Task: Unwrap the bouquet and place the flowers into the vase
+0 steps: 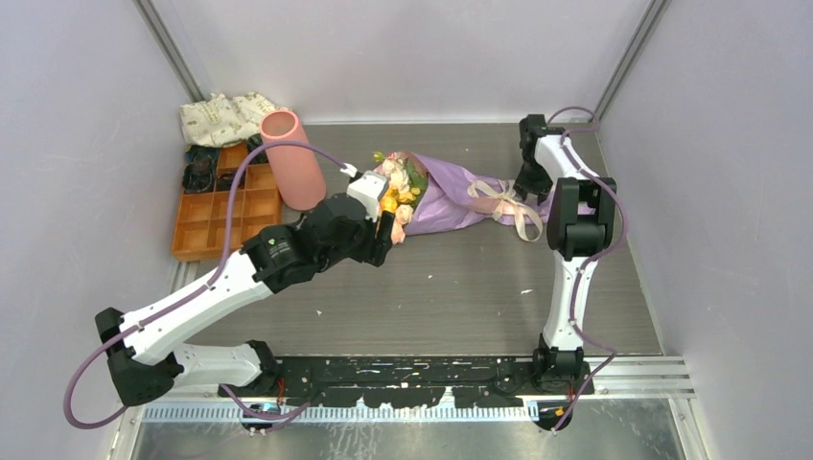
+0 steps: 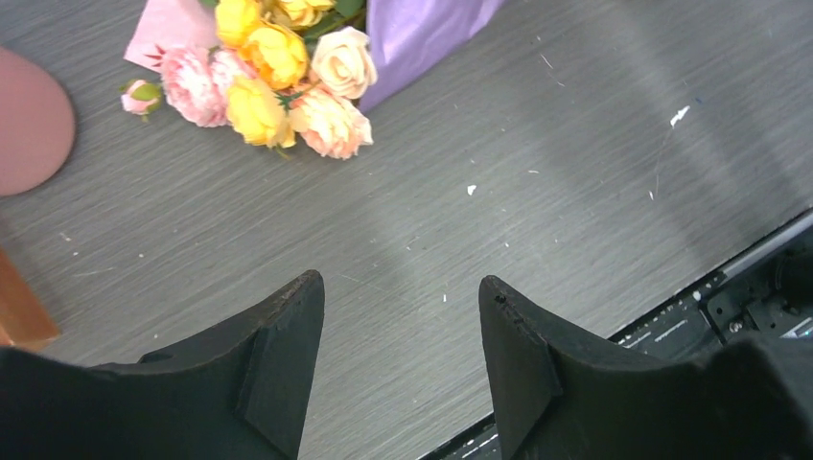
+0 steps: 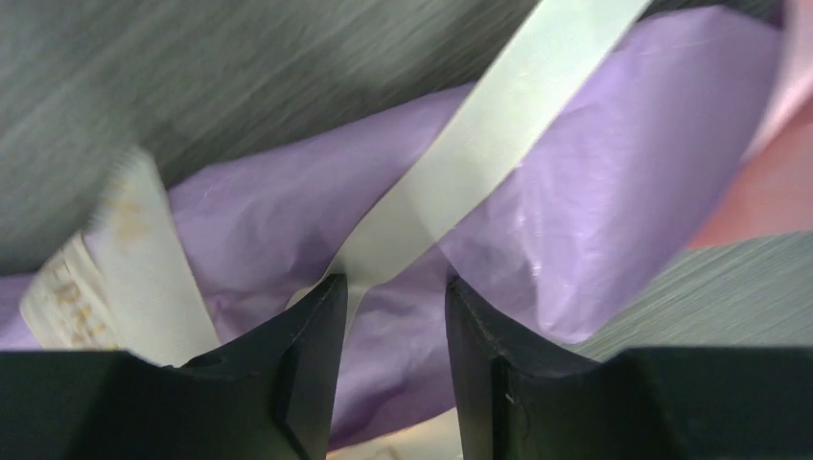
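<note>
The bouquet (image 1: 451, 196) lies on its side on the table, wrapped in purple paper (image 3: 594, 172), its flowers (image 1: 403, 187) pointing left. A cream ribbon (image 1: 508, 201) is tied round its narrow right end. The salmon-pink vase (image 1: 292, 158) stands upright just left of the flower heads. My left gripper (image 1: 388, 230) hovers in front of the flowers (image 2: 278, 77), open, with bare table between its fingers. My right gripper (image 1: 527, 192) is over the narrow end, open. The purple paper lies beneath its gap (image 3: 388, 283), and a ribbon strand (image 3: 499, 125) runs up from its left fingertip.
An orange compartment tray (image 1: 216, 206) sits at the far left beside the vase, with a folded patterned cloth (image 1: 225, 117) behind it. Grey walls close in the table on three sides. A black rail (image 1: 422, 369) runs along the near edge.
</note>
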